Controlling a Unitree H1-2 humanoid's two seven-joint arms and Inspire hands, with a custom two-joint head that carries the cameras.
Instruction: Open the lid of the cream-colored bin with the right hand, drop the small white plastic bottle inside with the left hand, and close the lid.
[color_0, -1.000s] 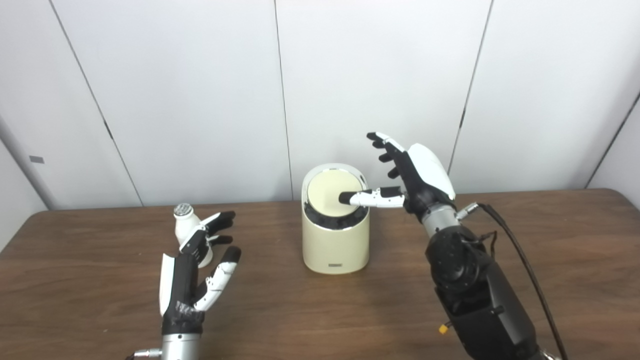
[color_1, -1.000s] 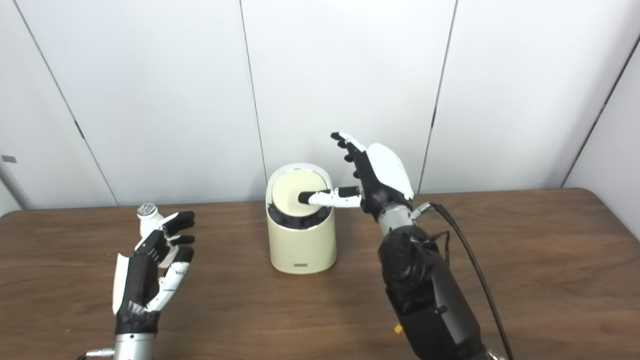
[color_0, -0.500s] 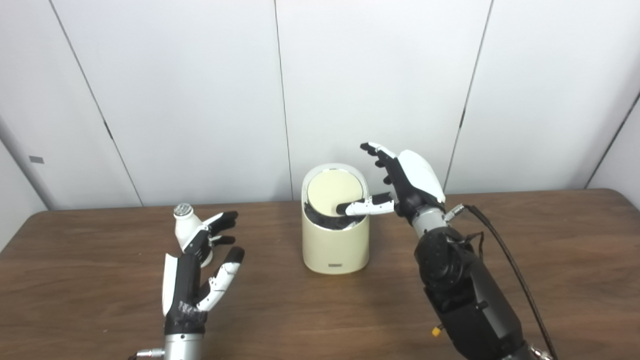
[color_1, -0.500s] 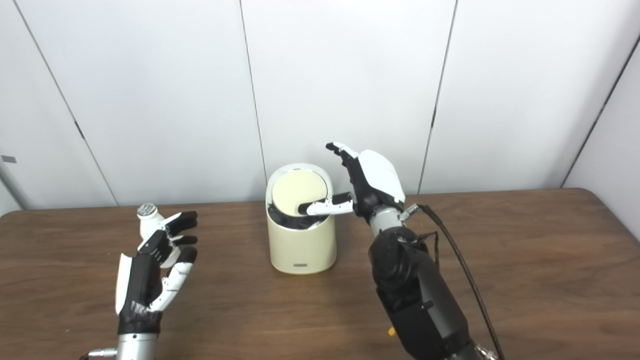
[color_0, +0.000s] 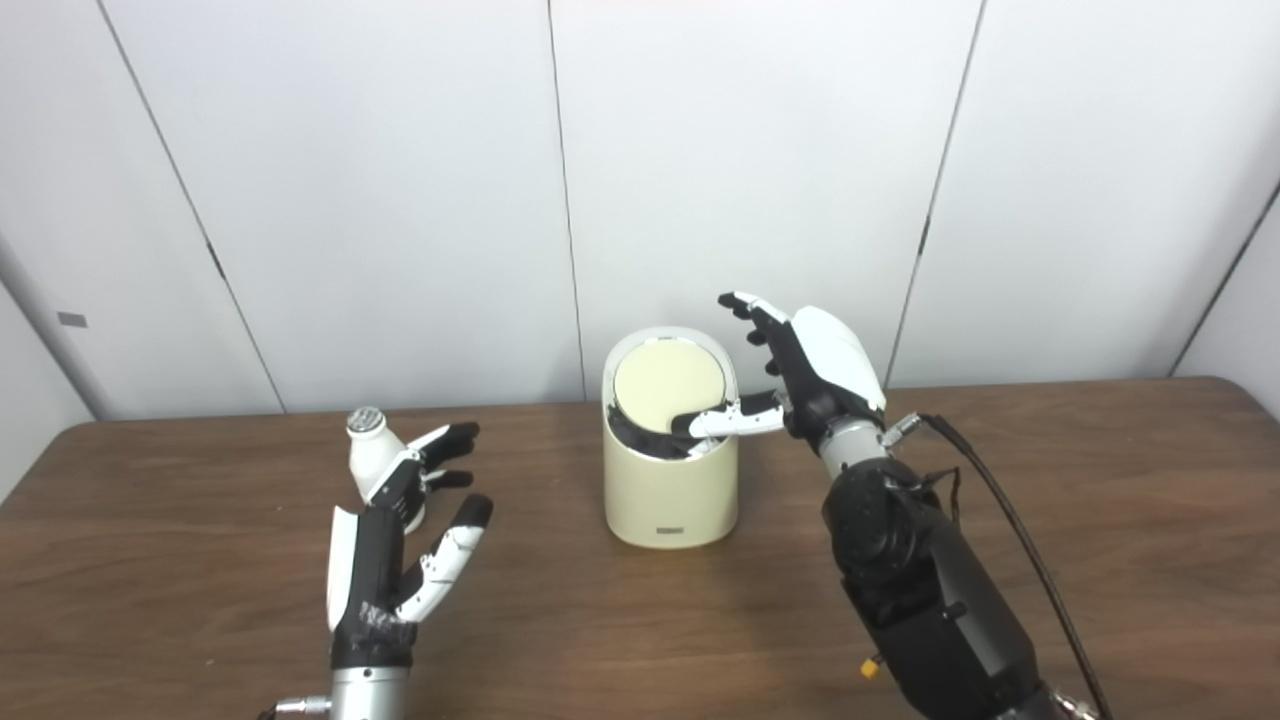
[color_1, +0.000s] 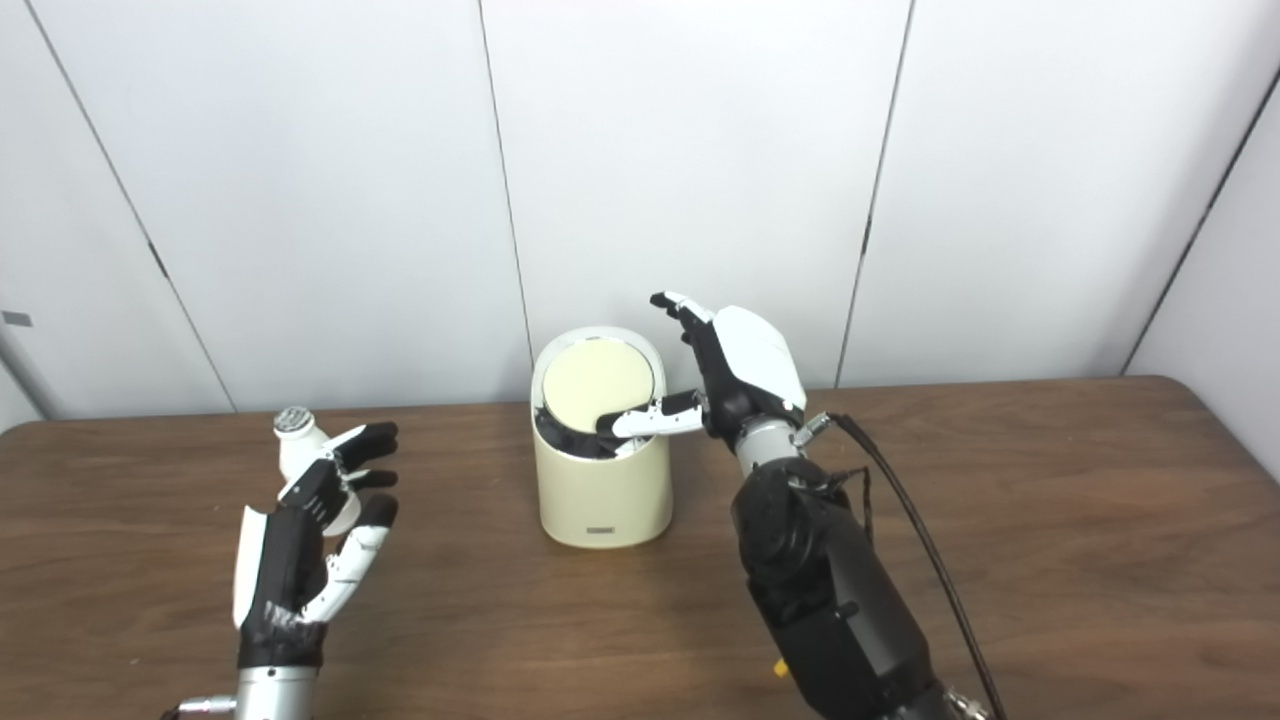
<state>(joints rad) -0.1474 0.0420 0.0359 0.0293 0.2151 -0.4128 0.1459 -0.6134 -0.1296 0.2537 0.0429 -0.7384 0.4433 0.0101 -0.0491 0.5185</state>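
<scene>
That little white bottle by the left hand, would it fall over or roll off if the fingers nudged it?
Probably it tips easily: the small white bottle stands upright on a narrow base, tapering to its cap. Being round, it would likely roll on the smooth wooden table once down. It looks like light plastic, so the open left hand could shove it away.

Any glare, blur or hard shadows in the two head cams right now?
Left eye view: even, soft light; the brown wooden table shows only a faint sheen, with a soft shadow beside the cream-colored cylindrical bin. Right eye view: the same, and the small white plastic bottle and right hand look sharp, with no motion blur.
</scene>
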